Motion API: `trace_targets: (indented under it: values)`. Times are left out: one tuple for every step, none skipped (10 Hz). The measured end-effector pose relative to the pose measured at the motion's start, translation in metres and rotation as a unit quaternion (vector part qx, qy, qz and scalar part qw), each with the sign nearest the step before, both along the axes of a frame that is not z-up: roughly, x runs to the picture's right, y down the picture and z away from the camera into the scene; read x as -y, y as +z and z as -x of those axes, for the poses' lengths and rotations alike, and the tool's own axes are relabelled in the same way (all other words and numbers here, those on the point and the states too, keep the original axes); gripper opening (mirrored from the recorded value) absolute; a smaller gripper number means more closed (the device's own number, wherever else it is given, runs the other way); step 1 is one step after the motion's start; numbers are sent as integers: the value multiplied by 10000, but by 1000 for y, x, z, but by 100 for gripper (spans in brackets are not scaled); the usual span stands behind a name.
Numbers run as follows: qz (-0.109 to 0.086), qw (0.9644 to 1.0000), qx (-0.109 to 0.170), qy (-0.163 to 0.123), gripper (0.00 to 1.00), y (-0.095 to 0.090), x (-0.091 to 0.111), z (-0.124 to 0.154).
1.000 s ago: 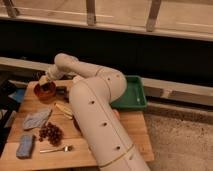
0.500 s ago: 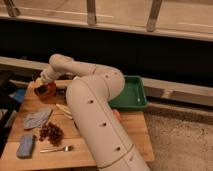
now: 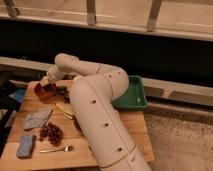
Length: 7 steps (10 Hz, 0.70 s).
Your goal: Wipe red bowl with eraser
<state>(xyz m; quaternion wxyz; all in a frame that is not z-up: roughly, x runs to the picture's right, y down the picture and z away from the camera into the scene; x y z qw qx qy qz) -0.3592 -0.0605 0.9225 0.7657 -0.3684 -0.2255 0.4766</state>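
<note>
Since a half-second ago the white arm [image 3: 97,105] has shifted only slightly, its wrist staying over the far left corner of the wooden tabletop [image 3: 127,130]. Pincer [image 3: 46,81] sits at the rim of the small round reddish-orange bowl [image 3: 44,92], reaching down into its mouth. Small dark blackish eraser block [image 3: 48,87] lies inside the bowl under the pincer tip; contact likely, and the pincer is shut. Bowl rests on the tabletop near the back left edge. Nearer me: grey folded cloth [image 3: 36,119], cluster of dark grapes [image 3: 51,133], blue rectangular pad [image 3: 25,146], metal spoon [image 3: 56,149]. Green rectangular tray [image 3: 132,96] sits at the far right, partly behind the arm.
</note>
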Motion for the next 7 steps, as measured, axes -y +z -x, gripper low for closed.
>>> trace_targets:
  values:
    - [-54, 10000, 65, 52, 0, 5, 5, 9]
    - [-57, 9998, 152, 71, 0, 7, 5, 18]
    - [-34, 9997, 233, 74, 0, 4, 2, 23]
    - [20, 9995, 319, 58, 0, -5, -4, 26]
    - [51, 9993, 370, 36, 0, -12, -7, 28]
    - [118, 9989, 438, -74, 0, -27, -15, 32]
    - [146, 9988, 439, -176, 0, -37, -19, 35]
